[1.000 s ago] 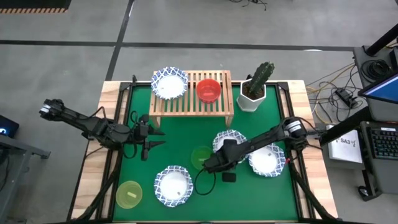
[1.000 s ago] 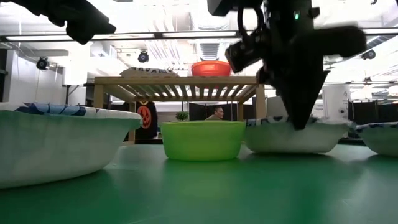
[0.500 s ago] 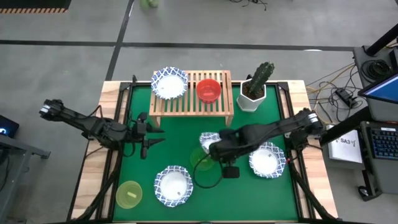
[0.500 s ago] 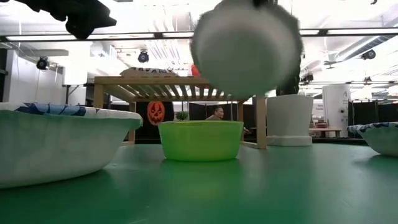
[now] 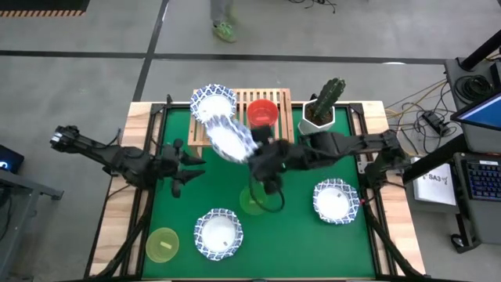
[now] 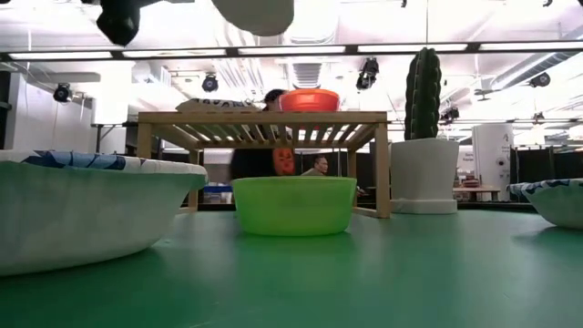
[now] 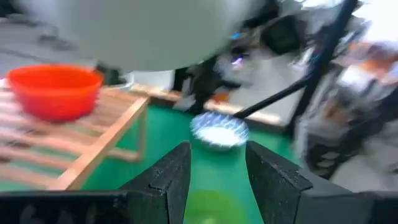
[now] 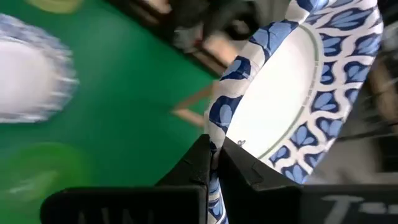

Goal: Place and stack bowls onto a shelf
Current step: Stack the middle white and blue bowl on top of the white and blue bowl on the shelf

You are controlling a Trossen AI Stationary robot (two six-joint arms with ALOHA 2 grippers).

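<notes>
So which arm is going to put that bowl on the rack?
Probably the right: its gripper has its jaws pinching the rim of the blue-patterned bowl, lifted beside the shelf. The left gripper holds nothing.

The surface [image 5: 313,235] is covered in deep green, framed by pale wood edges. The shelf [image 5: 278,135] is light natural wood with slats. On it sit a red bowl [image 5: 262,113] and a white bowl with a blue-patterned rim [image 5: 212,103]. The lifted bowl [image 5: 229,138], pinched at its rim by the dark right tool [image 8: 214,163], is white inside with a blue leaf-like pattern around the rim. The near bowl [image 5: 218,233] and the right-hand bowl [image 5: 335,200] share that blue-and-white look. A bright green bowl [image 6: 294,205] and a yellow-green bowl [image 5: 163,244] are plain. The cactus [image 5: 329,95] is dark green in a white pot [image 5: 315,125]. The left tool [image 7: 214,177] is black.
</notes>
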